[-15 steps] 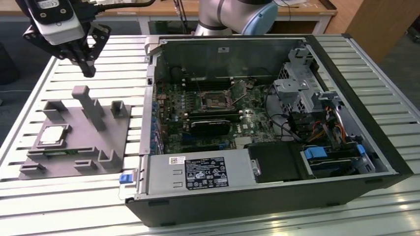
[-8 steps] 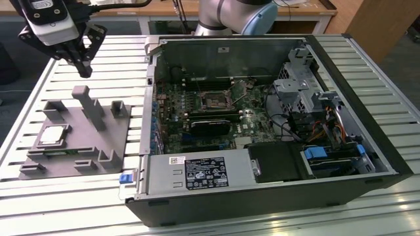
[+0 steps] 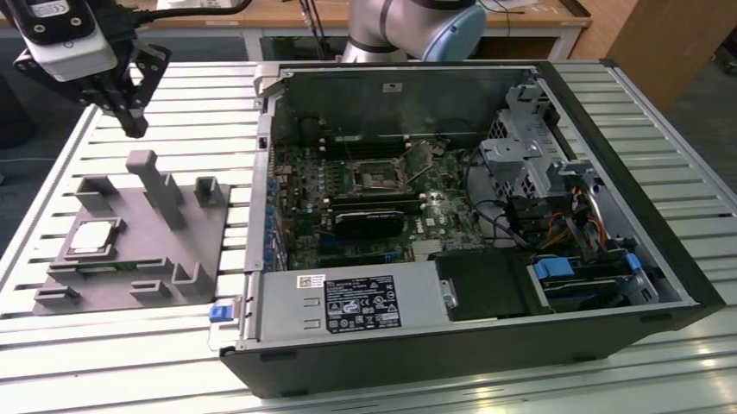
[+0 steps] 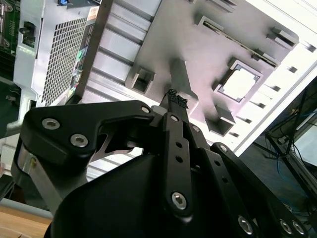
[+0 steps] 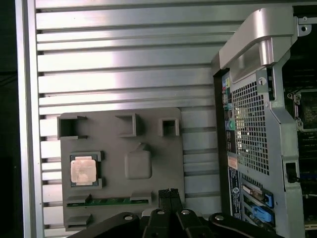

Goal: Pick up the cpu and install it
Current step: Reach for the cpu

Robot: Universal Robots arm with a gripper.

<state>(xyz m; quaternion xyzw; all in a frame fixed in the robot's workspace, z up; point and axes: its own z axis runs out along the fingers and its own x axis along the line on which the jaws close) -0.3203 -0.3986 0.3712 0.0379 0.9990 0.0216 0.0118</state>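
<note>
You are at the approach stage. The black two-finger gripper (image 3: 135, 128) hangs above the grey moulded fixture plate (image 3: 224, 235), fingers pressed together and holding nothing. The silvery square cpu (image 5: 83, 170) sits in its pocket on the plate, apart from the fingers. By my judgement, the pick calls for parted fingers squared over it. You cannot tell whether the dark square motherboard socket (image 3: 374, 175) is open.

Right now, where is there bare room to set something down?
Bare slats lie beneath the black gripper, beyond the grey fixture plate, and along the near edge of the slatted aluminium table. The plate and open black computer case are crowded.
</note>
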